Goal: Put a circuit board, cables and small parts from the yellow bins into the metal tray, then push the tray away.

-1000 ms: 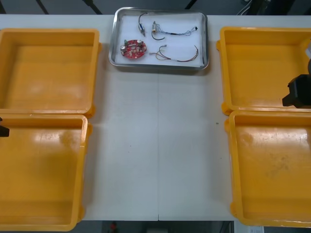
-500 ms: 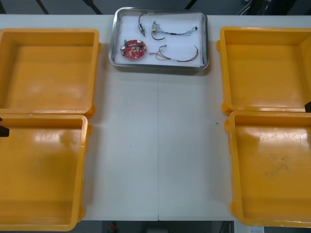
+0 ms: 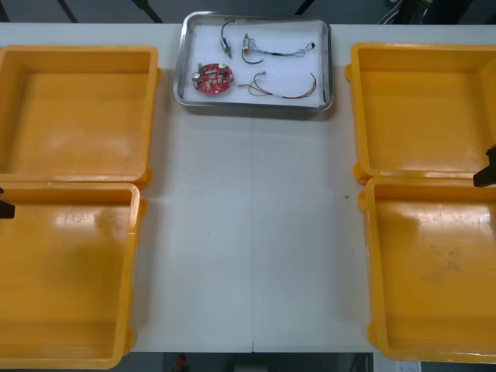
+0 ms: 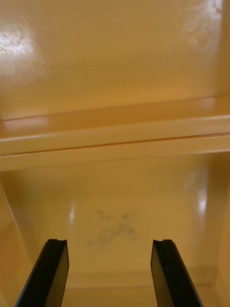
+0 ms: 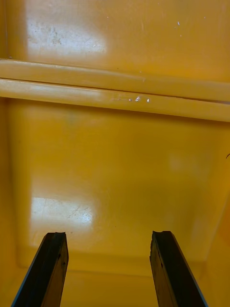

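Your right gripper (image 4: 109,249) hangs over the near right yellow bin (image 4: 115,201), fingers spread wide with nothing between them. In the front view its arm is cut off at the 3 o'clock edge, a black sliver by the seam between the two right bins. Your left gripper (image 5: 109,247) is just as wide and bare over the near left bin (image 5: 115,158), its arm clipped at 9 o'clock. At the 12 o'clock end of the table (image 3: 256,232) sits the metal tray (image 3: 333,74), white inside. It holds the round red circuit board (image 3: 212,78) towards its 8 o'clock corner and thin cables (image 3: 283,53) from 12 to 4 o'clock, their colours hard to make out.
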Tool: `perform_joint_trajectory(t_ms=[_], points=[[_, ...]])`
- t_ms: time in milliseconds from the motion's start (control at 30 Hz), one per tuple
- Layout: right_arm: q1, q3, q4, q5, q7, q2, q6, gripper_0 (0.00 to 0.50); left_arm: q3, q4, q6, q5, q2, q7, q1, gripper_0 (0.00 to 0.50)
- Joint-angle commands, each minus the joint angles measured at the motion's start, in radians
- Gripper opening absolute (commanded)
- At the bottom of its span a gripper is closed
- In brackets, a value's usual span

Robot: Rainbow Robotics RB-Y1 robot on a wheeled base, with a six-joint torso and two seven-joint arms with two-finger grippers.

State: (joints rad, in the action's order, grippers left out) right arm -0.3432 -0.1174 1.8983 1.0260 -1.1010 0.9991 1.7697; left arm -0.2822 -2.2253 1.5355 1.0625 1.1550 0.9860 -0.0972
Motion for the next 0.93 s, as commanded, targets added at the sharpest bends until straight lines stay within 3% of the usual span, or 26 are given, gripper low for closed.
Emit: perform_joint_trajectory(t_ms=[33,933], points=[[0.029,-0.03,0.005,-0.02,0.013,-0.02,-0.009,0.5,-0.018,-0.02,-0.009,-0.006,-0.008,0.046,-0.019,0.5],[0.043,-0.03,0.005,-0.021,0.007,-0.02,-0.009,0.5,-0.018,-0.02,-0.009,-0.006,-0.008,0.046,-0.019,0.5]])
